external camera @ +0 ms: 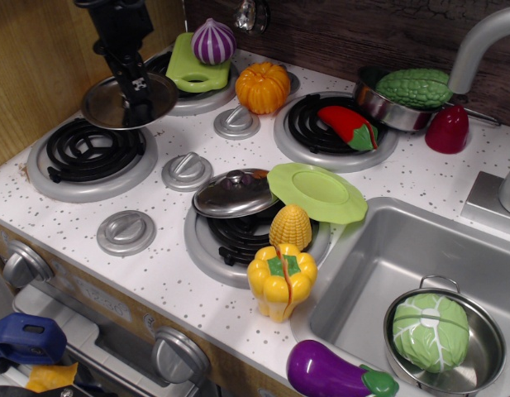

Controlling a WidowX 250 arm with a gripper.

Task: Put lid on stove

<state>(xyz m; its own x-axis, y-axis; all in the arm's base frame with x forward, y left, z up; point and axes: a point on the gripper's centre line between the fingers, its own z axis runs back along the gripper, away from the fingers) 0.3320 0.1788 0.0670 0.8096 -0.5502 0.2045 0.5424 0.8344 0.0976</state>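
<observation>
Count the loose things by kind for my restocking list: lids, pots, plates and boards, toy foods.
Steel lids: 2, dull one held, shiny one
Steel pots: 2
Green plate and cutting board: 2
Toy foods: 9
Total: 15

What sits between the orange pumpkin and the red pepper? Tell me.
Nothing: in the one camera view, only bare silver burner ring and black coil separate the pumpkin from the red pepper on the stove.

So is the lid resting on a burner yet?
No, the lid hangs tilted in the tool, above the front-left burner of the stove.
</observation>
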